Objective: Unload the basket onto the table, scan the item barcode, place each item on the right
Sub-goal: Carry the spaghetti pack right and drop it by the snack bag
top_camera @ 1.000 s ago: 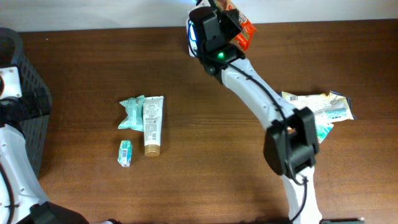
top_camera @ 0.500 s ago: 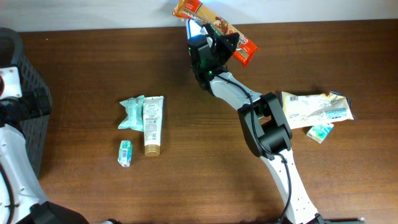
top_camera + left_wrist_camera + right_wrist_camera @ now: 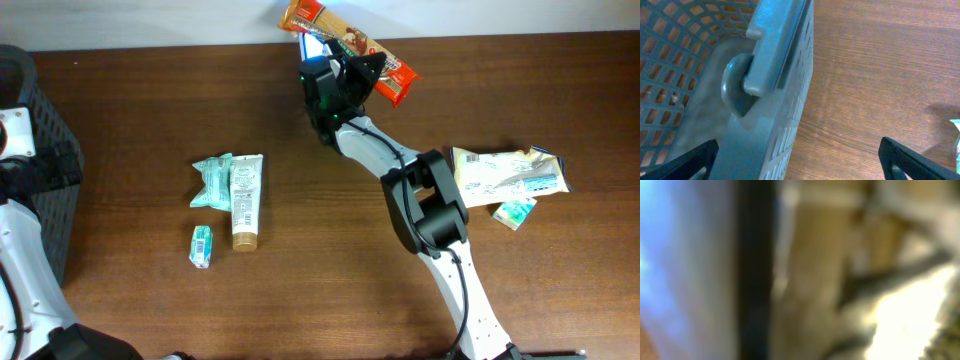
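The right gripper [image 3: 352,62] pinches an orange snack bar [image 3: 394,78] above the far edge of the table [image 3: 150,110]; the left gripper [image 3: 799,159], jaws spread wide, hangs over the basket [image 3: 777,55] at the table's left end.

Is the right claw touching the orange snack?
Touching. The overhead view shows the right claw clamped on the middle of the orange snack.

Glossy snack wrapper [image 3: 345,40], grained wood table [image 3: 150,110], grey plastic basket [image 3: 670,50].
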You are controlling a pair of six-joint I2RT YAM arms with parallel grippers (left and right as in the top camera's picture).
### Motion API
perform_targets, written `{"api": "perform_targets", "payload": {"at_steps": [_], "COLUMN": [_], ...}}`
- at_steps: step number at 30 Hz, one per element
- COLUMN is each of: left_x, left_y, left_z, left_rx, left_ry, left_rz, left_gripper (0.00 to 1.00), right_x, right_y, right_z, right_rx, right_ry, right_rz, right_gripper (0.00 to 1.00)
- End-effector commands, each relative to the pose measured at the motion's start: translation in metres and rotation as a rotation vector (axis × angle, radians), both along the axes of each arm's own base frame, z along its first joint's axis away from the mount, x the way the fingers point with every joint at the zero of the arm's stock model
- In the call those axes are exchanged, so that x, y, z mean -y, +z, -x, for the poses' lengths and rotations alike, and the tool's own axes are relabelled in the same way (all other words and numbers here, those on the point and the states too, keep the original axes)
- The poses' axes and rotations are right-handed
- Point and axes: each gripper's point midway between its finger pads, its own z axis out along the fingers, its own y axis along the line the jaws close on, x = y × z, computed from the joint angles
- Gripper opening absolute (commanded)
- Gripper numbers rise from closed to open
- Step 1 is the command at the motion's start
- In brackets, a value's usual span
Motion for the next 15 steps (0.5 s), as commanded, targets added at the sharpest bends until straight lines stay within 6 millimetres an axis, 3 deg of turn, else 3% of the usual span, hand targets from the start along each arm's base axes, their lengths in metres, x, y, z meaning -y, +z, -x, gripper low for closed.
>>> {"api": "perform_targets", "payload": {"at_steps": [1,4,6,8,11,13,15], "left_x": [0.0,0.0,0.0,0.0,0.0,0.0,0.0], "left_y": [0.0,0.0,0.0,0.0,0.0,0.0,0.0], "left_z": [-0.001,-0.001,-0.001,-0.001,-0.001,-0.001,-0.001], "left_rx": [0.004,0.004,0.004,0.004,0.004,0.004,0.004], "left_ry": [-0.003,-0.003,-0.003,-0.003,-0.003,-0.002,-0.003], "left_rz": [0.009,0.009,0.009,0.009,0.009,0.009,0.009], "left_gripper": [0.99,0.99,0.99,0.99,0.99,0.99,0.99], "right_x": [-0.009,-0.019,-0.031,-0.055,-0.107,-0.165,-0.189], "right_y": [0.165,0.224,0.242,0.238,0.184,0.115,0.088], "right_z": [0.041,0.077,0.091,0.095,0.099,0.128,0.154], "right_rx": [0.313,0.4,0.406,0.356,0.108,-0.199,-0.348], "right_ry": [-0.062,-0.076,-0.037,0.055,0.279,0.502,0.562], "right_rz": [-0.159,-0.215,-0.236,-0.239,-0.255,-0.44,-0.578], "right_gripper": [0.04,0.04,0.04,0.04,0.04,0.04,0.04]}}
